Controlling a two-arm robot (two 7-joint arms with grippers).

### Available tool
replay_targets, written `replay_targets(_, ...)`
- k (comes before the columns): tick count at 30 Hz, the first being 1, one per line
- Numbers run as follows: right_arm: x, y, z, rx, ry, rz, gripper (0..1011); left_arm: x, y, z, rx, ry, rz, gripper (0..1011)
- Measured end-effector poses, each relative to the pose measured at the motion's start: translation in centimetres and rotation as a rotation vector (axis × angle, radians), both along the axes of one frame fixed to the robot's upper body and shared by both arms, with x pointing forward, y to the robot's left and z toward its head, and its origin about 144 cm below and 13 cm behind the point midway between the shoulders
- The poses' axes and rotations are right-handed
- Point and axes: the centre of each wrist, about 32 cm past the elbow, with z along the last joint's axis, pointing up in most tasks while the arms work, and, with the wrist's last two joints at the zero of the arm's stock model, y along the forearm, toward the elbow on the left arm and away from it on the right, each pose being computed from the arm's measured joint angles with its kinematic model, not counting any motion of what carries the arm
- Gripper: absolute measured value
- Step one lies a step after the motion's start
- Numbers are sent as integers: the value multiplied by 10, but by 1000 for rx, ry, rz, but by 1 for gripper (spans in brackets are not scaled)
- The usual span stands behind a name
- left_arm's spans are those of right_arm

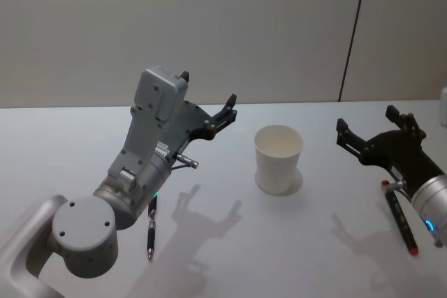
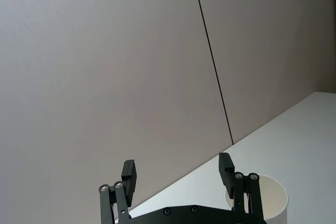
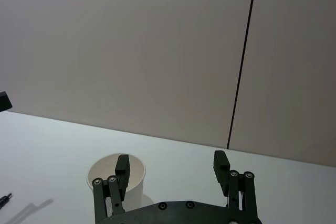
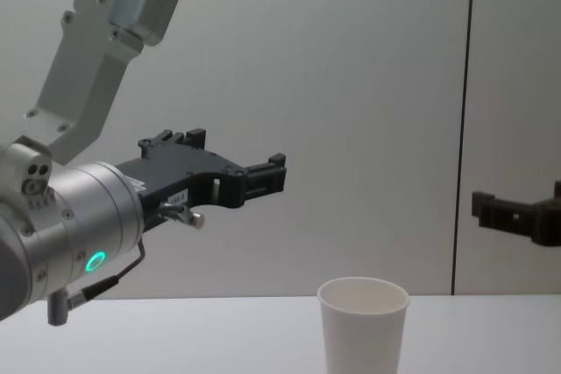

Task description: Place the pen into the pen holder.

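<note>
The pen holder (image 1: 278, 160) is a plain white paper cup with a rolled rim, tapering slightly toward its base. It stands upright and empty on the pale tabletop (image 1: 307, 242), mouth open upward, near the middle of the head view. The chest view shows it from the side (image 4: 362, 326), and both wrist views catch it (image 2: 273, 203) (image 3: 137, 184). A slim black pen (image 1: 150, 232) lies flat on the tabletop well to the cup's left and nearer the robot, roughly lengthwise away from it, its far end hidden. A second pen (image 1: 401, 220), dark with red ends, lies flat well to the cup's right, slightly angled.
</note>
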Motion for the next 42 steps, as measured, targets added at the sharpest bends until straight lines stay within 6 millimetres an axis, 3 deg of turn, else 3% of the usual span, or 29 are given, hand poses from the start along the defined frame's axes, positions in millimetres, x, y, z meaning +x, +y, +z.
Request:
replay_targets(20, 13, 0, 13, -7, 195, -61, 1001, 0, 0, 0, 0, 0, 0, 1000)
replay_targets(42, 30, -13, 8, -31, 396, -144, 1001, 0, 0, 0, 0, 0, 0, 1000)
